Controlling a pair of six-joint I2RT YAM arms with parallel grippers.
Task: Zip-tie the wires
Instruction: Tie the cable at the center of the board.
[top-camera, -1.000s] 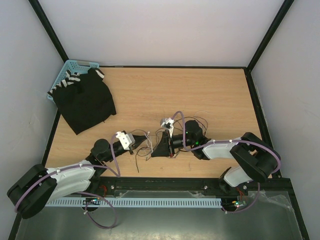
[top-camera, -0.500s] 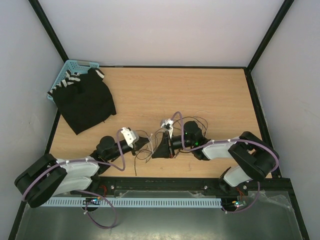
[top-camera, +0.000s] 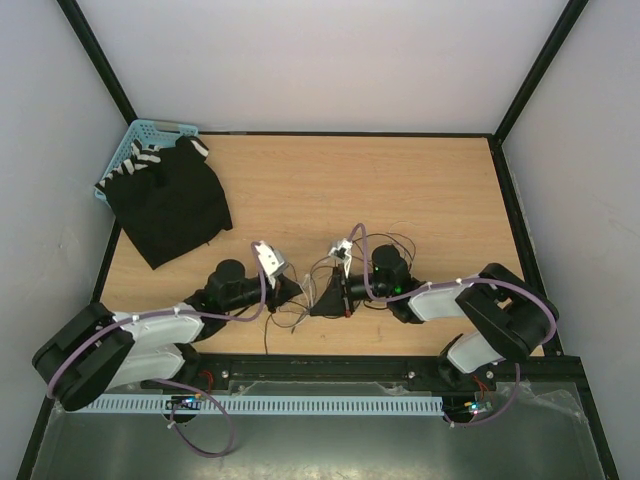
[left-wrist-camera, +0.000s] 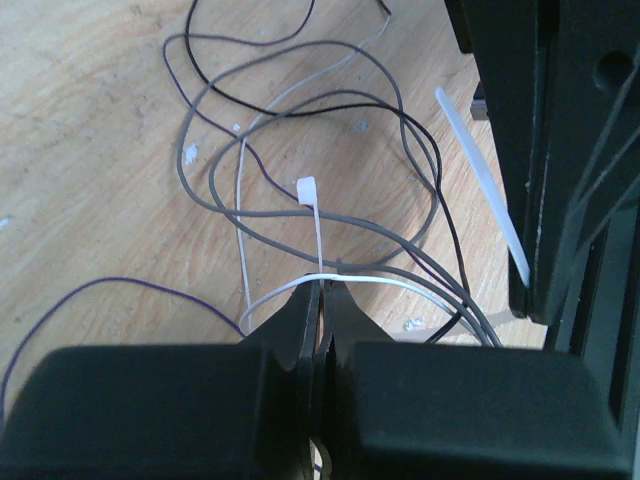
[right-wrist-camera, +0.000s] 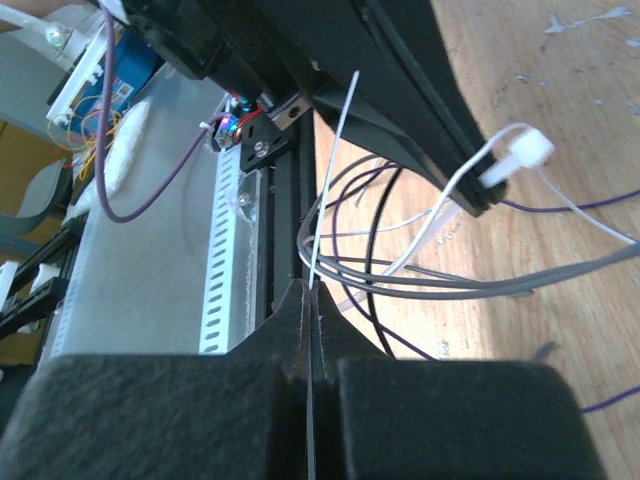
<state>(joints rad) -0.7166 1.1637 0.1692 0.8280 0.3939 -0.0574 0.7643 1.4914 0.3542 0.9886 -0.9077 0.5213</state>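
Note:
The wires (top-camera: 402, 239) are thin grey, black, purple and white strands looped on the wooden table between my two grippers. They also show in the left wrist view (left-wrist-camera: 350, 222) and the right wrist view (right-wrist-camera: 450, 285). My left gripper (top-camera: 297, 292) (left-wrist-camera: 320, 290) is shut on a thin white zip tie (left-wrist-camera: 316, 230), just below its head (left-wrist-camera: 307, 188). A white wire crosses its tips. My right gripper (top-camera: 318, 300) (right-wrist-camera: 310, 290) is shut on the zip tie's tail (right-wrist-camera: 335, 170). The head (right-wrist-camera: 527, 150) sticks out beyond the left fingertip. The two grippers almost touch.
A black cloth (top-camera: 170, 200) lies at the back left, partly over a blue basket (top-camera: 140, 132). A black rail (top-camera: 400, 365) and a white slotted duct (top-camera: 300, 405) run along the near edge. The duct also shows in the right wrist view (right-wrist-camera: 225, 290).
My left arm has come down, keeping its gripper close to the right gripper. The right gripper has barely moved.

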